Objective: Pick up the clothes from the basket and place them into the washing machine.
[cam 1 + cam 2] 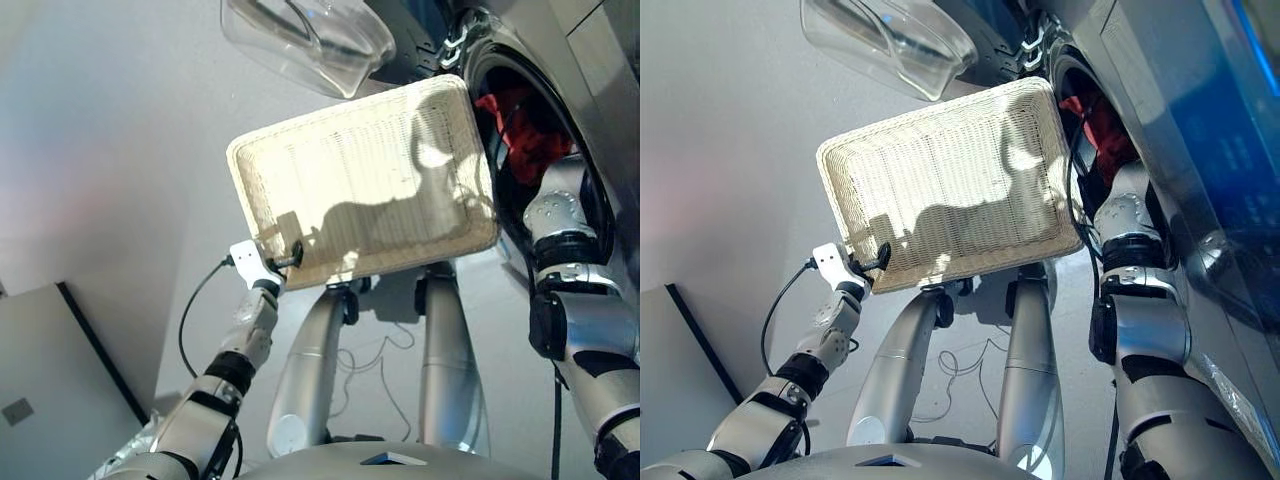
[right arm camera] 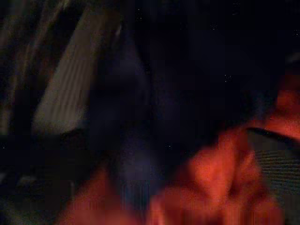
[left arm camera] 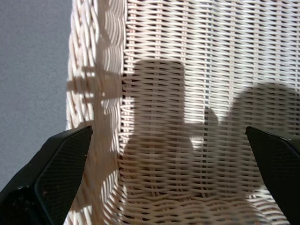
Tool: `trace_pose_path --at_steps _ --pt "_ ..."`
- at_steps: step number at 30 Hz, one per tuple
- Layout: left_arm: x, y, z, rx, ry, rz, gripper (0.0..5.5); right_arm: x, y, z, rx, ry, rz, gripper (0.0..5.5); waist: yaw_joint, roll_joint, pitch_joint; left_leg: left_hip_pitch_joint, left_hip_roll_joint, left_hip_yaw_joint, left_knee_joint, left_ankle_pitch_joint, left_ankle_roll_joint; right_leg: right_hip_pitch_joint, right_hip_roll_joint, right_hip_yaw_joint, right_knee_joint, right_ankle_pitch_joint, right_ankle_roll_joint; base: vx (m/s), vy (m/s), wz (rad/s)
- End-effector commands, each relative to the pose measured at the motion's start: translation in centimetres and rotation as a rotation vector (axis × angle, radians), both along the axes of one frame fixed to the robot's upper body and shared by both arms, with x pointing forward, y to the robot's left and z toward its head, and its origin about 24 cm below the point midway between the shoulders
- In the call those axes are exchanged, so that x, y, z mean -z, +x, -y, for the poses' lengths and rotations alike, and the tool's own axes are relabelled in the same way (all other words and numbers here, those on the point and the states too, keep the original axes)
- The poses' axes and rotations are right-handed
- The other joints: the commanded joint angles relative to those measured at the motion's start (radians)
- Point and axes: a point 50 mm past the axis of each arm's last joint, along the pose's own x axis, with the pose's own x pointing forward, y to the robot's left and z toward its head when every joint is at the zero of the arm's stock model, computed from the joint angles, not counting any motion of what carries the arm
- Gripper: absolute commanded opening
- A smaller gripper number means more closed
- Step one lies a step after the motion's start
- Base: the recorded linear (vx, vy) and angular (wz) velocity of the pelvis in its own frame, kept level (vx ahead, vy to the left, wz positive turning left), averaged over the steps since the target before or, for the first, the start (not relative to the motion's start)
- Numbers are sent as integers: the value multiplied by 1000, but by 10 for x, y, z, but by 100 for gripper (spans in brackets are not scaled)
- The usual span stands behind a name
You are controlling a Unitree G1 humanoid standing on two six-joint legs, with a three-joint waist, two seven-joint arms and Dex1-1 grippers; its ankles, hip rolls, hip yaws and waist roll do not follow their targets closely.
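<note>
basket (image 1: pixel 370 170) mid-frame looks bare | red-orange garment (image 1: pixel 525 135) in washing machine (image 1: pixel 590 60) drum, upper right | left gripper (image 1: pixel 290 255) fingers apart at basket corner | right gripper inside drum, we cannot tell | we judge loading nearly done

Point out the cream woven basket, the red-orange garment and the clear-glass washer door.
Cream-white woven basket (image 1: pixel 370 170): left eye view, bare floor.
Red-orange garment (image 1: pixel 522 130): left eye view, folds inside drum mouth.
Round clear-glass washer door (image 1: pixel 885 40): right eye view, glass bowl.
</note>
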Motion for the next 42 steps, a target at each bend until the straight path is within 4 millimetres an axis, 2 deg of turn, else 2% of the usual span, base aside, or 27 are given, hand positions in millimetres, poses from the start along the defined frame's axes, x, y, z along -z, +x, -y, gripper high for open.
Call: trace_pose_path --at_steps 1,8,16,22,23,24,29,31,35,42 --pt "8 -13 -34 -86 49 -11 550 20 0 -21 -160 -187 -73 550 -10 9 -76 -23 -1 -18 -2 -6 -3 40 7 -31 4 -46 50 0 0 0" --pt "19 -19 -40 -106 63 -64 550 74 -5 -54 -366 -356 -283 550 -14 -38 -86 8 2 -36 -27 15 -10 89 3 -55 -36 -30 48 0 0 0" --pt "44 -35 -42 -98 118 -189 550 154 -37 -73 -516 -400 -545 550 -18 -104 -97 163 -12 -62 -137 51 -21 266 -12 -94 -164 4 61 6 0 12" --pt "67 -57 -47 -65 253 -311 550 222 -87 -73 -565 -356 -792 550 -19 -154 -105 330 -16 -83 -226 73 -29 445 -18 -122 -260 17 75 43 0 44" --pt "71 -61 -48 -61 275 -333 550 232 -96 -75 -567 -337 -826 550 -22 -162 -105 359 -16 -83 -241 74 -30 477 -16 -122 -274 19 76 0 0 0" --pt "74 -65 -49 -54 297 -354 550 240 -104 -75 -577 -329 -859 550 -27 -173 -106 374 -20 -80 -259 106 -26 497 -22 -130 -296 45 72 0 0 0" --pt "96 -95 -56 -28 363 -490 550 283 -158 -67 -574 -251 -1058 550 -35 -201 -128 533 -21 -82 -357 126 -34 658 -16 -146 -379 50 85 64 35 -8" --pt "104 -107 -59 -19 372 -544 550 296 -178 -65 -573 -221 -1126 550 -39 -208 -144 588 -22 -82 -399 136 -37 710 -15 -152 -408 54 90 73 52 -56" --pt "114 -127 -65 -5 413 -620 550 318 -219 -64 -582 -168 -1265 550 -43 -219 -175 693 -20 -69 -465 149 -42 812 -2 -154 -463 59 101 72 46 -49" --pt "126 -159 -71 32 448 -728 550 337 -271 -62 -634 -167 -1445 550 -50 -231 -245 843 -10 -41 -544 152 -46 940 13 -147 -523 60 110 73 28 -52"
